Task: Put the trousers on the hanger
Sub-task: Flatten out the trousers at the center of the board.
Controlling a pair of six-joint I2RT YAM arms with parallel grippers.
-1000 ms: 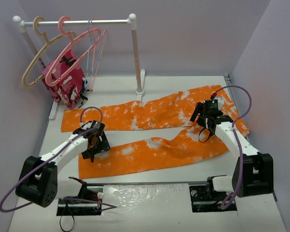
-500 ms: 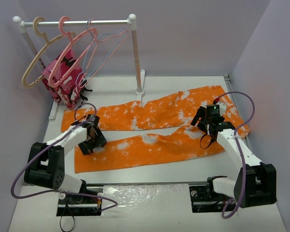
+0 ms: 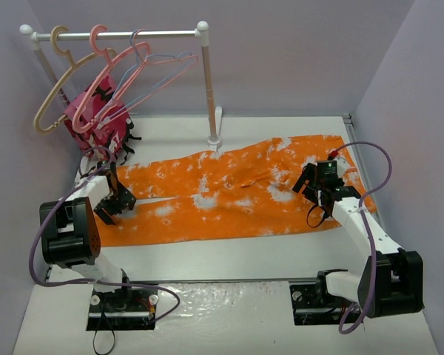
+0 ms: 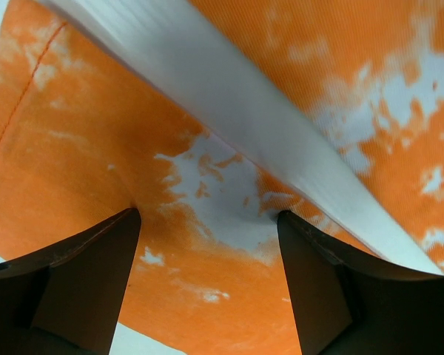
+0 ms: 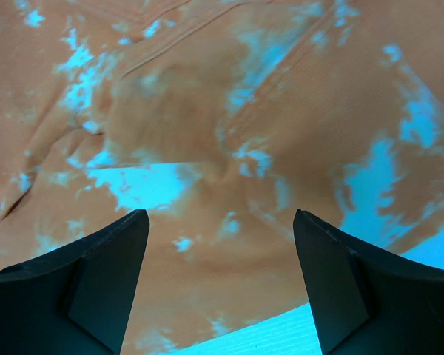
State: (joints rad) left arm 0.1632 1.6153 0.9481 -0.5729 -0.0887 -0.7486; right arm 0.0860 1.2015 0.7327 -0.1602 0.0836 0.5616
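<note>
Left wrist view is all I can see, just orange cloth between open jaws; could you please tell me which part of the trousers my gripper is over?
Observer: The left gripper is near the leg ends of the trousers, which lie spread across the table, legs to the left.
Operator: Thank you. Where is the hanger?
Observer: The salmon-pink hanger hangs on the rail at the back left, beside a beige hanger.
Operator: And the other arm?
Observer: The right gripper is over the waist end, jaws open, holding nothing.
</note>
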